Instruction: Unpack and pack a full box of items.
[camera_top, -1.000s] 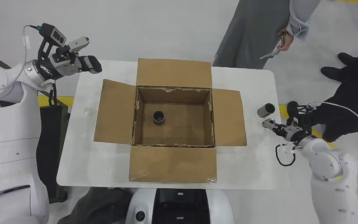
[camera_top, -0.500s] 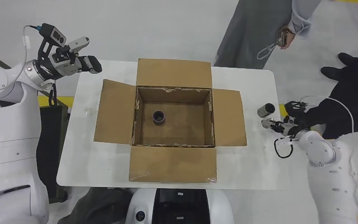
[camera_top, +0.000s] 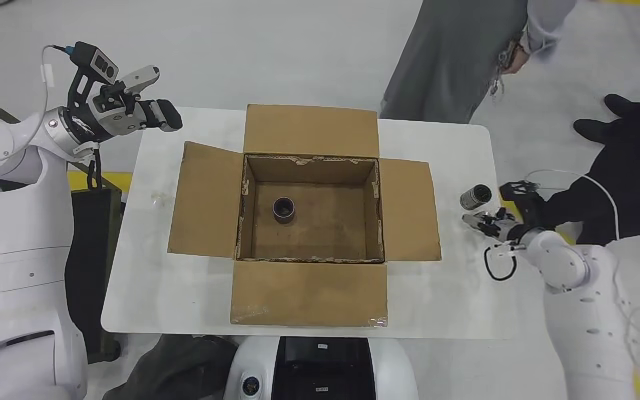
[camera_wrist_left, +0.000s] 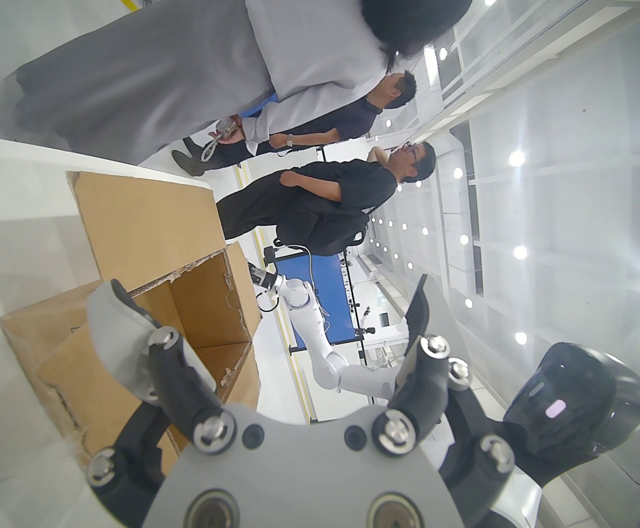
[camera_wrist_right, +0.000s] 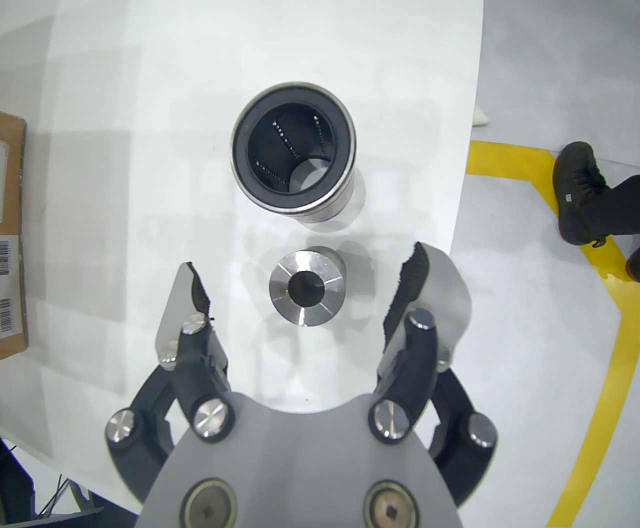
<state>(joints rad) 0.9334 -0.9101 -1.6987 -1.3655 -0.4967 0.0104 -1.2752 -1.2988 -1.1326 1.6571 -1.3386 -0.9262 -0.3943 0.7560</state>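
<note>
An open cardboard box sits mid-table with its flaps spread out. One dark, ring-shaped cylinder lies on the box floor. Near the table's right edge a large steel linear bearing lies on the white top. Beside it stands a small steel collet. My right gripper is open above the collet, with one finger on each side and neither touching it. My left gripper hangs open and empty over the table's far left corner, pointing toward the box.
The white table has bare room to the left and right of the box. Its right edge lies close to the bearing. People stand past the far right corner, and a shoe rests on the floor by a yellow line.
My right arm has shifted slightly left and inward over the table's right edge, closer to the bearing. The left arm and the box have not moved.
</note>
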